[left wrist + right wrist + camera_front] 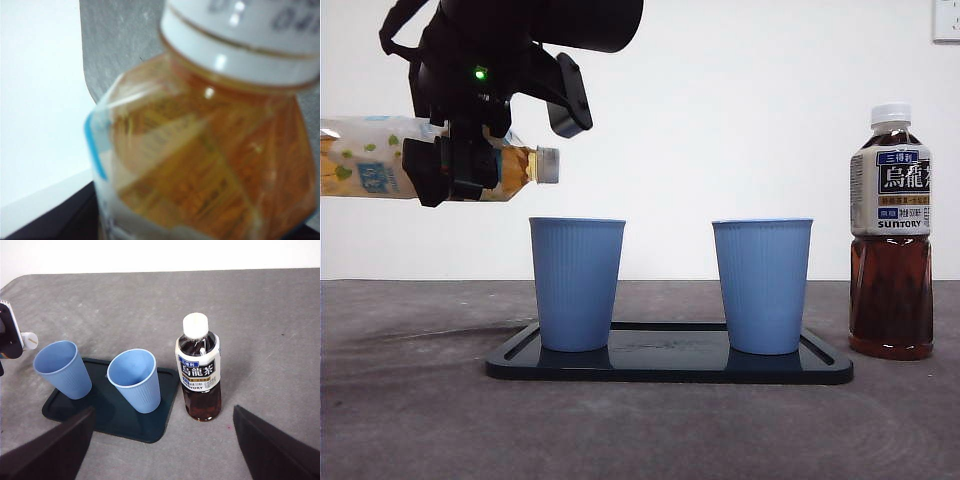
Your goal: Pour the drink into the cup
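Note:
My left gripper (460, 165) is shut on a drink bottle (370, 160) of pale amber tea, held lying level in the air with its white cap (548, 165) on. The cap end sits just above and left of the left blue cup (576, 285). A second blue cup (761, 285) stands to its right; both are upright and look empty (62, 369) (135, 380). In the left wrist view the bottle (200, 165) fills the picture and hides the jaws. My right gripper (162, 450) hangs open above the table's near side, holding nothing.
Both cups stand on a flat black tray (670, 365). A capped bottle of dark oolong tea (891, 240) stands upright on the grey table just right of the tray (160, 415). A white wall closes off the back.

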